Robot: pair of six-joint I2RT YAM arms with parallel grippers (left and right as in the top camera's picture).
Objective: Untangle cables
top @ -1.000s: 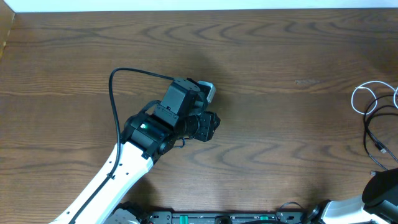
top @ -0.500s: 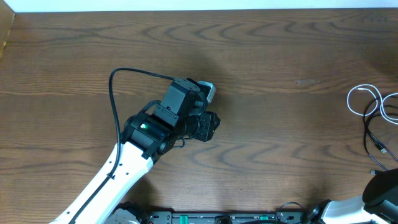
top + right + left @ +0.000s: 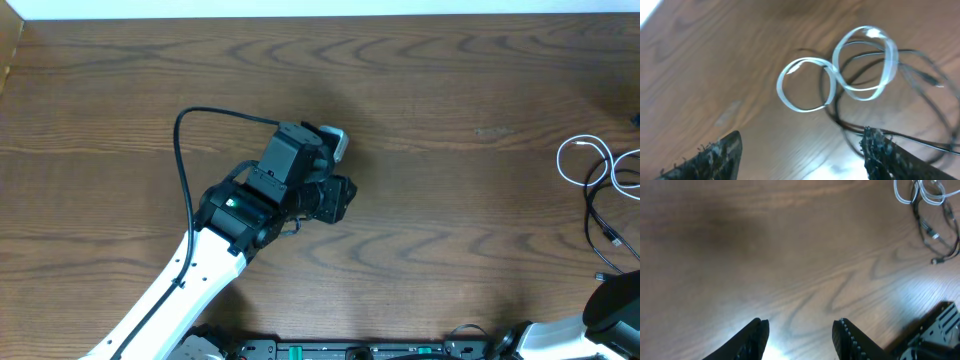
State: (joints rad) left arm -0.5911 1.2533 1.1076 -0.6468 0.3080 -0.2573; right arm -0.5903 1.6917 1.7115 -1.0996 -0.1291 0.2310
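Observation:
The cables lie tangled at the table's far right edge: a white cable [image 3: 578, 160] in two loops and a thin black cable [image 3: 598, 222] crossing it. In the right wrist view the white loops [image 3: 840, 75] lie over the black cable [image 3: 900, 122]. My right gripper [image 3: 800, 150] hovers above them, open and holding nothing. The black cable runs just past its right fingertip [image 3: 880, 147]. My left gripper [image 3: 342, 197] is mid-table, far left of the cables, and stands open and bare [image 3: 800, 335]. From there the white cable [image 3: 920, 192] and black cable [image 3: 945, 235] show far off.
The brown wooden table [image 3: 450, 80] stretches between the left arm and the cables. A thick black wire [image 3: 185, 150] arches off the left arm. The right arm's base [image 3: 615, 305] sits at the bottom right corner. A pale wall edge runs along the top.
The white cable's loops have shifted a little to the left and spread out on the table at the right edge. The left arm has barely moved.

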